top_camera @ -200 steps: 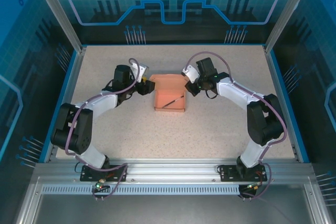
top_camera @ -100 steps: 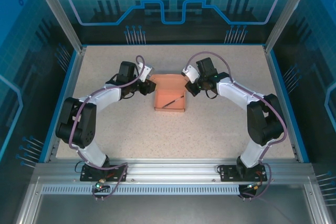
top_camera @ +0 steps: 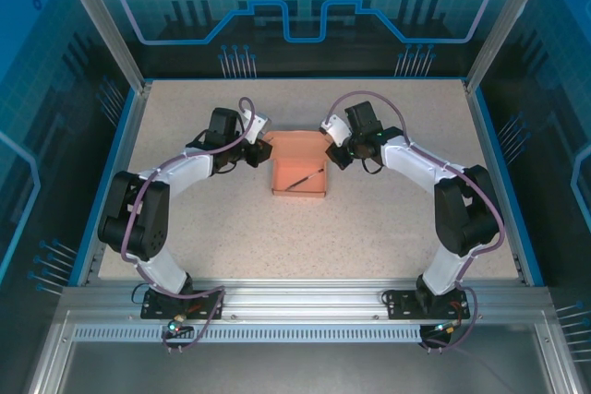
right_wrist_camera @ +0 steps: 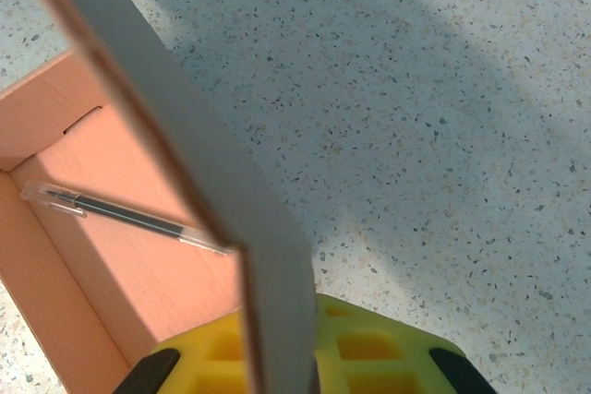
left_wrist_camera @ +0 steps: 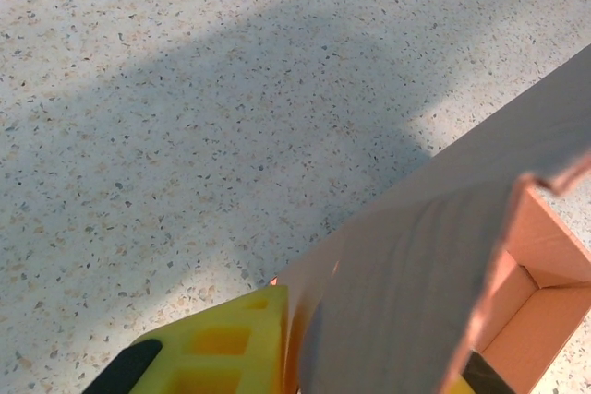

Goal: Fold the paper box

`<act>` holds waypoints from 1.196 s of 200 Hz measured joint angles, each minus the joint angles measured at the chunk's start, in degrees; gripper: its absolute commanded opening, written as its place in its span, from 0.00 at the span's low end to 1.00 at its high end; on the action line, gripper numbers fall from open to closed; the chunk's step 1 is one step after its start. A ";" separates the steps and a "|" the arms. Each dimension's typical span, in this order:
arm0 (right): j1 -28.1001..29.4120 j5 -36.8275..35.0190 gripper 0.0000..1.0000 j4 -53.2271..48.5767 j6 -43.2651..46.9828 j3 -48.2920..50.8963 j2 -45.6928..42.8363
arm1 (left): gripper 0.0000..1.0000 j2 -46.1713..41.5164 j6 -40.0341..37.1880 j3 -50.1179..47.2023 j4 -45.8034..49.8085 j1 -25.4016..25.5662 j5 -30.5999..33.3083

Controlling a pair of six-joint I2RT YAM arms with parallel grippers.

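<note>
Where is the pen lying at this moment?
In the top view the pen lies on the floor of the open paper box, near the middle of the table, between the left gripper and the right gripper.

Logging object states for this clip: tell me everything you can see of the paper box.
The paper box is salmon-pink thin cardboard, folded into an open-topped rectangular tray that sits on the speckled table. Its side flaps stand raised. The left flap runs between the yellow fingers of the left claw, and the right flap is pinched in the right claw. A thin clear-barrelled pen lies diagonally on its floor.
</note>
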State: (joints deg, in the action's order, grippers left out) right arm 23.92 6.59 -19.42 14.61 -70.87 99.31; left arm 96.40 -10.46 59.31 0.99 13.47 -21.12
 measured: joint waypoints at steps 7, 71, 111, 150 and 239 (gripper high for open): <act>0.00 -0.15 0.15 -0.13 0.00 -0.09 0.00 | 0.14 0.00 -0.04 0.00 0.00 0.04 -0.15; -0.09 -1.68 0.33 -1.62 0.07 -1.29 0.00 | 0.14 0.00 -1.99 0.24 0.55 0.04 -0.22; -0.94 -2.10 0.39 -3.28 0.11 -2.84 0.00 | 0.14 0.02 -3.06 0.63 1.55 0.04 -0.28; -1.86 -2.03 0.43 -4.79 1.16 -6.16 0.74 | 0.14 0.11 -3.26 0.68 1.77 0.04 -0.42; -1.97 -0.11 0.24 -7.43 3.67 -9.84 4.28 | 0.14 0.20 -3.23 0.68 1.75 0.04 -0.83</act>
State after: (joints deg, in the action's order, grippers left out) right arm 21.96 6.48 -26.85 18.28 -80.71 103.59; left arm 96.60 -13.69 59.99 2.74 13.52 -21.96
